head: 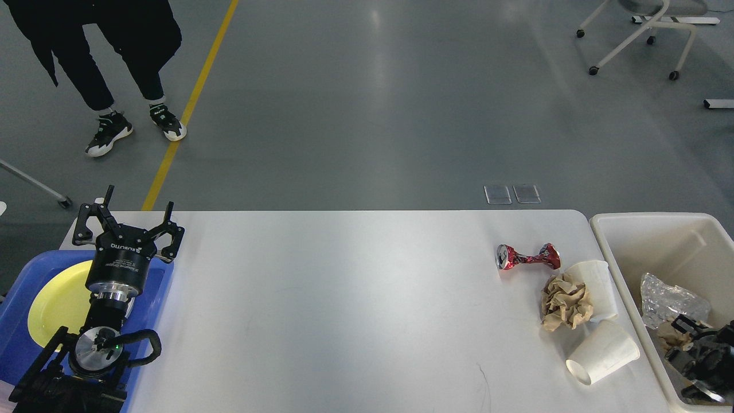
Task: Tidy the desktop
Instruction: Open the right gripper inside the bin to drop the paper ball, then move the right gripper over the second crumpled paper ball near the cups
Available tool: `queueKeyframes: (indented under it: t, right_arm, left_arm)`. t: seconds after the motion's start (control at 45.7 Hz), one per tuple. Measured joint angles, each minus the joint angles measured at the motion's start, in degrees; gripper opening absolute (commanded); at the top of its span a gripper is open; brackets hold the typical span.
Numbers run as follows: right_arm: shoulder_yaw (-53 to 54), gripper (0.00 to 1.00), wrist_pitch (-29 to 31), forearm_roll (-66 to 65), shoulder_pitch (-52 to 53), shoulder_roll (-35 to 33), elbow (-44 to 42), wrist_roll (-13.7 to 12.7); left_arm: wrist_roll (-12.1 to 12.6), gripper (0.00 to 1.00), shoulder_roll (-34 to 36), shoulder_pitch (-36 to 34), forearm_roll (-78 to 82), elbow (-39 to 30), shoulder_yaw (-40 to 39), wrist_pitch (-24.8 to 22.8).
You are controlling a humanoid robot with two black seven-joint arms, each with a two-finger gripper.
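The white desktop (pixel 355 298) fills the lower half of the head view. Near its right end lie a crushed red can (pixel 526 256), a crumpled brown paper ball (pixel 565 301) and two white paper cups on their sides, one (pixel 597 285) behind the paper and one (pixel 605 351) nearer the front. My left gripper (pixel 137 203) is open and empty over the far left corner, above the blue tray. My right gripper (pixel 697 347) is a dark shape low inside the cream bin; its fingers cannot be told apart.
The cream bin (pixel 648 221) stands off the table's right end, holding clear plastic wrap (pixel 668 298) and brown paper (pixel 665 334). A blue tray (pixel 11 321) with a yellow plate (pixel 54 304) sits at the left. A person (pixel 114 63) stands beyond the far-left corner; a wheeled chair (pixel 642 34) is far right.
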Motion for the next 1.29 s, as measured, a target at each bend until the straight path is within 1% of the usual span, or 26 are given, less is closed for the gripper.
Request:
queueKeyframes:
  t: [0.328, 0.437, 0.569, 0.722, 0.853, 0.962, 1.05, 1.181, 1.29]
  right_arm:
    - [-0.23, 1.00, 0.21, -0.97, 0.51, -0.40, 0.44, 0.05]
    - [-0.40, 1.00, 0.99, -1.05, 2.09, -0.91, 1.12, 0.09]
    - [-0.95, 1.00, 3.54, -1.77, 7.71, -4.15, 4.93, 0.17]
    - [-1.38, 1.00, 7.85, -8.49, 18.22, -9.60, 13.50, 0.15]
    - [-1.70, 1.00, 15.11, -15.58, 27.76, -13.33, 20.82, -0.09]
    - [-3.45, 1.00, 24.88, -19.12, 35.96, -14.72, 24.57, -0.15]
    - [-7.46, 1.00, 33.71, -19.80, 43.42, -14.00, 26.66, -0.17]
    - [-13.21, 1.00, 46.65, -19.44, 55.38, -10.86, 31.87, -0.17]
    - [-15.23, 1.00, 54.42, -18.79, 64.81, -9.65, 39.14, -0.29]
  left_arm:
    - [0.00, 0.96, 0.00, 0.00, 0.00, 0.00, 0.00, 0.00]
    - [0.00, 0.96, 0.00, -0.01, 0.00, 0.00, 0.00, 0.00]
    - [0.00, 0.96, 0.00, -0.01, 0.00, 0.00, 0.00, 0.00]
    - [0.00, 0.96, 0.00, -0.02, 0.00, 0.00, 0.00, 0.00]
    - [0.00, 0.96, 0.00, -0.02, -0.01, 0.00, 0.01, 0.00]
    - [0.00, 0.96, 0.00, -0.02, 0.00, 0.00, 0.07, 0.00]
    - [0.00, 0.96, 0.00, -0.02, 0.00, 0.00, 0.08, 0.00]
    - [0.00, 0.96, 0.00, -0.02, 0.00, 0.00, 0.09, 0.00]
    - [0.00, 0.96, 0.00, -0.02, 0.00, 0.00, 0.08, 0.00]
